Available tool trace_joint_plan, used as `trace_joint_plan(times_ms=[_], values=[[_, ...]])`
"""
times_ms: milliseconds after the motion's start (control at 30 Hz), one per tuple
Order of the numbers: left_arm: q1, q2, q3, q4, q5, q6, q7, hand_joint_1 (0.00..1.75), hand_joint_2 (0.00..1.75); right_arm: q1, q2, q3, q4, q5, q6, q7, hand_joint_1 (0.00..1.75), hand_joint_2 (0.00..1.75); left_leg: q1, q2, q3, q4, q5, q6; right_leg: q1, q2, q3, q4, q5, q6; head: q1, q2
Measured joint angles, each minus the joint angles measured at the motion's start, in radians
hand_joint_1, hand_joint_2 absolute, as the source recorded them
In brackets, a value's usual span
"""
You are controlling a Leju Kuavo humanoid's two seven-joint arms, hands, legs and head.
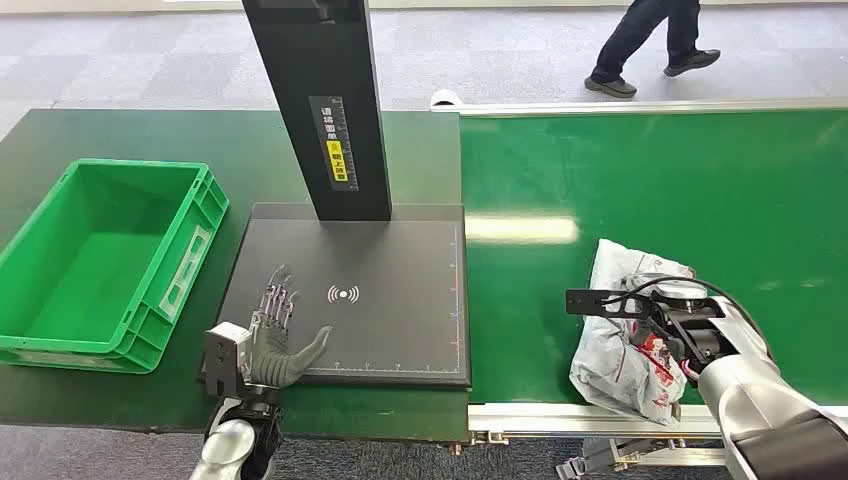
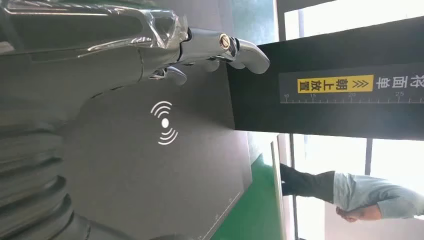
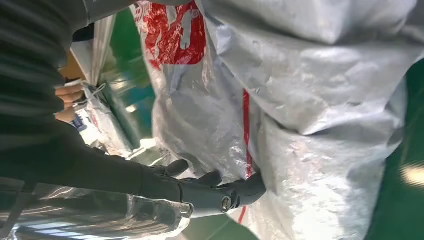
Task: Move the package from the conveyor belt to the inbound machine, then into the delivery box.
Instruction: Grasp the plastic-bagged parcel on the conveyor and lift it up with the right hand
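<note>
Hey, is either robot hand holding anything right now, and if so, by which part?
The right hand is on the grey package, fingers against its side; a full grip can't be confirmed. The left hand holds nothing.

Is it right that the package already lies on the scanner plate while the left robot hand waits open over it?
Not quite. The package is still on the green conveyor belt, with the right robot hand on it, as the head view shows. The left robot hand does wait open over the scanner plate.
</note>
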Motion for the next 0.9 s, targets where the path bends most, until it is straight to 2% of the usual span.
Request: trace_joint_plan(times_ms=[67, 100, 133, 200, 233, 267, 333, 433, 500, 900], values=[[-0.004, 0.000, 0.000, 0.004, 0.000, -0.001, 0.001, 0.00, 1.75, 0.000, 0.004, 0.000, 0.002, -0.006, 0.005, -0.013, 0.00, 1.75, 0.000, 0.000, 0.000, 0.000, 0.000, 0.000, 0.000, 0.000, 0.000, 0.000, 0.000, 0.000, 0.000, 0.000], [-0.008, -0.001, 0.001, 0.007, 0.000, -0.002, 0.002, 0.00, 1.75, 0.001, 0.008, 0.000, 0.004, -0.011, 0.009, -0.024, 0.07, 1.75, 0.000, 0.000, 0.000, 0.000, 0.000, 0.000, 0.000, 0.000, 0.000, 0.000, 0.000, 0.000, 0.000, 0.000], [-0.012, -0.001, 0.001, 0.010, 0.000, -0.002, 0.002, 0.00, 1.75, 0.001, 0.012, 0.000, 0.005, -0.014, 0.012, -0.032, 0.34, 1.75, 0.000, 0.000, 0.000, 0.000, 0.000, 0.000, 0.000, 0.000, 0.000, 0.000, 0.000, 0.000, 0.000, 0.000], [-0.018, -0.002, 0.002, 0.017, -0.001, -0.005, 0.002, 0.00, 1.75, 0.002, 0.017, 0.000, 0.008, -0.016, 0.019, -0.046, 1.03, 1.75, 0.000, 0.000, 0.000, 0.000, 0.000, 0.000, 0.000, 0.000, 0.000, 0.000, 0.000, 0.000, 0.000, 0.000], [-0.020, -0.002, 0.003, 0.020, -0.001, -0.006, 0.002, 0.00, 1.75, 0.003, 0.020, 0.000, 0.009, -0.017, 0.023, -0.053, 1.31, 1.75, 0.000, 0.001, 0.000, 0.000, 0.000, 0.000, 0.000, 0.000, 0.000, 0.000, 0.000, 0.000, 0.000, 0.000], [-0.023, -0.002, 0.003, 0.023, -0.001, -0.008, 0.002, 0.00, 1.75, 0.003, 0.023, 0.000, 0.010, -0.017, 0.028, -0.060, 1.40, 1.75, 0.000, 0.001, 0.001, 0.000, 0.000, 0.000, 0.000, 0.000, 0.000, 0.000, 0.000, 0.000, 0.000, 0.000], [-0.029, -0.002, 0.003, 0.027, -0.001, -0.009, 0.002, 0.00, 1.75, 0.003, 0.028, 0.000, 0.012, -0.018, 0.030, -0.074, 1.44, 1.75, 0.000, 0.001, 0.001, 0.000, 0.000, 0.000, 0.000, 0.000, 0.001, 0.000, 0.000, 0.000, 0.000, 0.000], [-0.034, -0.002, 0.003, 0.032, -0.001, -0.011, 0.002, 0.00, 1.75, 0.002, 0.035, 0.000, 0.012, -0.019, 0.027, -0.084, 1.68, 1.75, 0.000, 0.001, 0.002, 0.000, 0.000, 0.000, 0.000, 0.000, 0.002, 0.000, 0.000, 0.000, 0.000, 0.000], [-0.035, -0.002, 0.003, 0.034, -0.001, -0.012, 0.003, 0.00, 1.75, 0.002, 0.038, 0.000, 0.012, -0.020, 0.027, -0.090, 1.74, 1.75, 0.000, 0.000, 0.002, 0.000, 0.000, 0.000, 0.000, 0.000, 0.002, 0.000, 0.000, 0.000, 0.000, 0.000], [-0.030, -0.003, 0.005, 0.035, -0.023, 0.013, 0.009, 0.00, 1.75, 0.014, 0.062, 0.004, 0.012, -0.031, -0.001, -0.117, 1.75, 1.75, 0.000, 0.000, 0.002, 0.000, 0.000, 0.000, 0.000, 0.000, 0.002, 0.000, 0.000, 0.000, 0.000, 0.000]])
